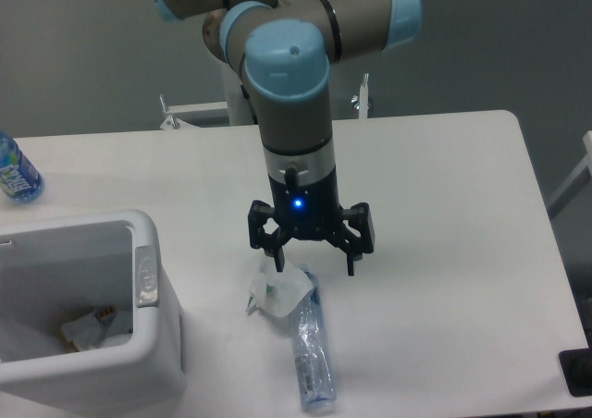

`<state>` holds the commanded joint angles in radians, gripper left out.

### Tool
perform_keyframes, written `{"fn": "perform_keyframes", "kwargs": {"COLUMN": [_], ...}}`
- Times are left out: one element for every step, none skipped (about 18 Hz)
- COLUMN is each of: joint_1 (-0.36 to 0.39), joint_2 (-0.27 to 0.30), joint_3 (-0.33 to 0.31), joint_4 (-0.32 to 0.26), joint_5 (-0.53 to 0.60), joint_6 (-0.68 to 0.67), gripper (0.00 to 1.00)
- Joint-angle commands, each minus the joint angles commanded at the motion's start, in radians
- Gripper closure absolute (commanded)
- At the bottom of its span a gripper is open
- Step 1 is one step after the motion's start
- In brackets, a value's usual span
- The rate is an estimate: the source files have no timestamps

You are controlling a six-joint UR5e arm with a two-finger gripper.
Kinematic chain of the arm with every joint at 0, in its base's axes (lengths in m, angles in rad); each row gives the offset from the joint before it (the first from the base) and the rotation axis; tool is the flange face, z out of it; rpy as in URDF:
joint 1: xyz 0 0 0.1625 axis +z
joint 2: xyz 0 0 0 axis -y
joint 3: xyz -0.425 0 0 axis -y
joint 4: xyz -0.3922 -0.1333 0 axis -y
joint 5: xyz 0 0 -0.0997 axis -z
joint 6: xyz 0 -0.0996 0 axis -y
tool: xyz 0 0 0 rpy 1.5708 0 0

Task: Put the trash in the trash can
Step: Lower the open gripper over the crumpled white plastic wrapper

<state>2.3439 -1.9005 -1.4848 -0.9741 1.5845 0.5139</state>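
Paper wad [277, 288] touching crushed bottle [312, 349], under tool [313, 263].

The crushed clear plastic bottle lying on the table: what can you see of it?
The crushed clear plastic bottle is blue-tinted, dented and flattened, and lies on its side on the white table, running from below the black two-finger gripper toward the near edge. Its upper end lies against the small crumpled white paper wad with green marks. The open gripper hangs above it, holding nothing.
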Motion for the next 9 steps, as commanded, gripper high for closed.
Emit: {"fn": "perform_keyframes", "kwargs": {"joint_1": [0.0,0.0,-0.002,-0.002,-0.002,-0.002,-0.002,-0.002,-0.002], "joint_2": [-0.006,-0.008,-0.008,-0.012,-0.018,-0.022,-0.025,-0.029,-0.031], "joint_3": [-0.003,-0.011,-0.014,-0.012,-0.012,-0.014,-0.02,-0.026,-0.037], "joint_4": [0.002,0.002,0.003,0.003,0.002,0.0,0.0,0.0,0.002], "joint_5": [0.017,0.02,0.02,0.02,0.02,0.017,0.019,0.012,0.014], "joint_6": [-0.003,-0.002,-0.005,-0.003,-0.006,-0.011,-0.014,-0.02,-0.031], "gripper": [0.0,0.0,0.0,0.0,0.0,0.0,0.0,0.0,0.0]}}
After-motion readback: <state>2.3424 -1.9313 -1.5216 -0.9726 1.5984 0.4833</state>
